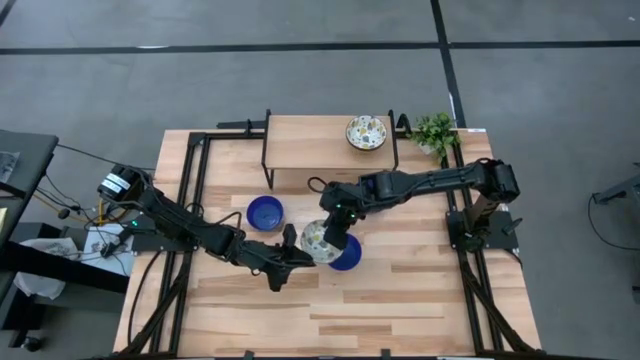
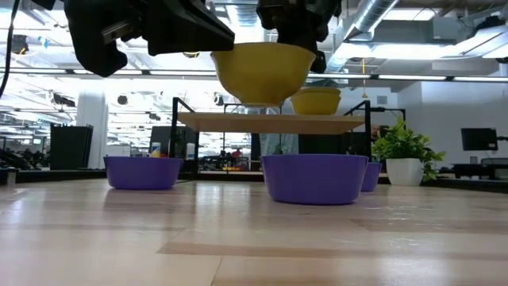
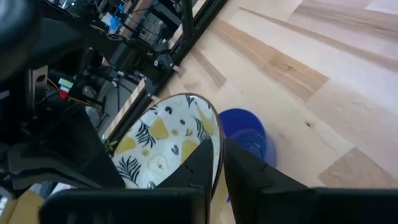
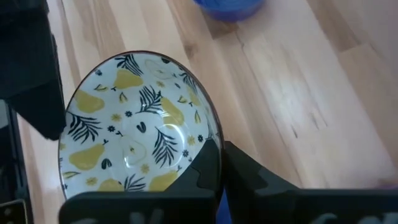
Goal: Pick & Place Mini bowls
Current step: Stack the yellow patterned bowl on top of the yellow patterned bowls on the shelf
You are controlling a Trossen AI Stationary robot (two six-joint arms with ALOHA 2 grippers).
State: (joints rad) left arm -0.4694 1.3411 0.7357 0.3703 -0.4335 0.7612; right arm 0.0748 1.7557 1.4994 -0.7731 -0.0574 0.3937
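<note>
left gripper (image 1: 291,243) + right gripper (image 1: 336,238): each pinches rim of glossy round patterned bowl (image 1: 318,238) | above smooth blue bowl (image 1: 347,256)

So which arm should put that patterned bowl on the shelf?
Probably right. The left gripper and right gripper both pinch the patterned bowl by its rim, but the right arm comes from beside the shelf holding another bowl.
</note>
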